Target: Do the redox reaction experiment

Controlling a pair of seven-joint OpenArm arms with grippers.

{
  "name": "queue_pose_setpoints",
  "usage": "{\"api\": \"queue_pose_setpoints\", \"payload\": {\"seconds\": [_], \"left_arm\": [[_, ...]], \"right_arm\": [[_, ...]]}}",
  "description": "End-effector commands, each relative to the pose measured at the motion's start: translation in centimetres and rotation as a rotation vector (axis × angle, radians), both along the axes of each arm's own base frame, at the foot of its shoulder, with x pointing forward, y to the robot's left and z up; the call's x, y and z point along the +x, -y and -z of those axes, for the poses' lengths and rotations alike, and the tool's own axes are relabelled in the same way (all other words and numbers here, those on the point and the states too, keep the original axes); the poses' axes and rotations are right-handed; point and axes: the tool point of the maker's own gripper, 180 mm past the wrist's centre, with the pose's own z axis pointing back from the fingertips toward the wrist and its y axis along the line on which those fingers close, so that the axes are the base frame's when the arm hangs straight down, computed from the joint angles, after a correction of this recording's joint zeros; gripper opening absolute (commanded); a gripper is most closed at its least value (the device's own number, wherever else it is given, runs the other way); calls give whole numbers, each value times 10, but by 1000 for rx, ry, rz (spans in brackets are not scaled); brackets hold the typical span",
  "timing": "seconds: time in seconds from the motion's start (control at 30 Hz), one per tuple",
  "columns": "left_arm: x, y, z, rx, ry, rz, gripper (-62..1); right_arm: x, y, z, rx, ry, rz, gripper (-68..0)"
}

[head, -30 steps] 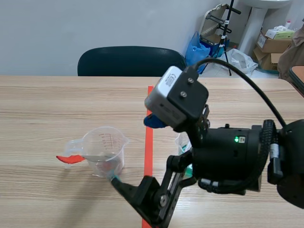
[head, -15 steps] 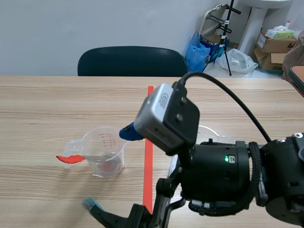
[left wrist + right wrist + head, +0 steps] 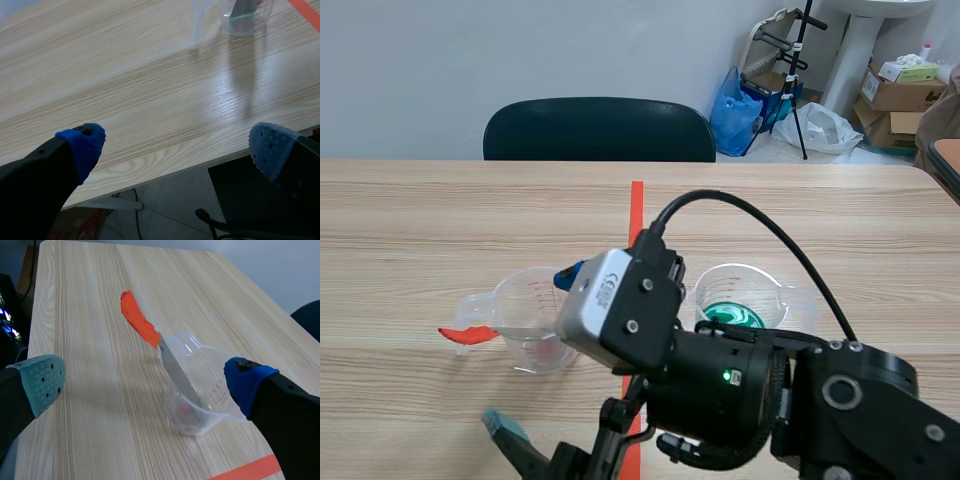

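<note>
A clear measuring beaker stands left of the tape line. In it leans a knife with a steel blade and an orange-red handle that sticks out over the rim. A second beaker, right of the tape, holds green liquid. My right gripper reaches across the middle and is open. Its blue pad is by the clear beaker's rim, and its teal pad hangs nearer the table's front. My left gripper is open over the table's near edge, well short of the beaker.
A dark chair stands behind the table's far edge. Boxes, bags and a stand fill the back right corner. The right arm's bulky body covers the near right part of the table. Bare wood lies left of the clear beaker.
The right arm has swung left and down, bringing its open fingers around the clear beaker's side. The beaker with green liquid, hidden before, now shows behind the arm.
</note>
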Motion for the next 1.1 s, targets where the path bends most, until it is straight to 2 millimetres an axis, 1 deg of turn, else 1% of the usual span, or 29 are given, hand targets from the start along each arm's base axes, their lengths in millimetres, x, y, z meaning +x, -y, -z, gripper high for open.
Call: {"api": "queue_pose_setpoints", "payload": {"seconds": [0.0,0.07,0.27,0.47,0.57,0.67,0.9,1.07], "left_arm": [[5,4,-7,-13,34,7,6],[5,4,-8,-13,36,7,6],[5,4,-8,-13,36,7,6],[5,4,-8,-13,36,7,6],[5,4,-8,-13,36,7,6],[5,4,-8,-13,36,7,6],[5,4,-7,-12,33,6,6],[5,4,-7,-12,33,6,6]], "right_arm": [[12,-4,-17,49,48,14,4],[16,-10,-17,53,54,14,4],[15,-24,-12,106,47,-18,4],[18,-27,-9,153,63,-9,4],[24,-25,-12,172,93,20,4],[28,-28,-13,178,97,24,4],[32,-36,-17,196,98,26,4],[33,-39,-11,194,78,33,4]]}}
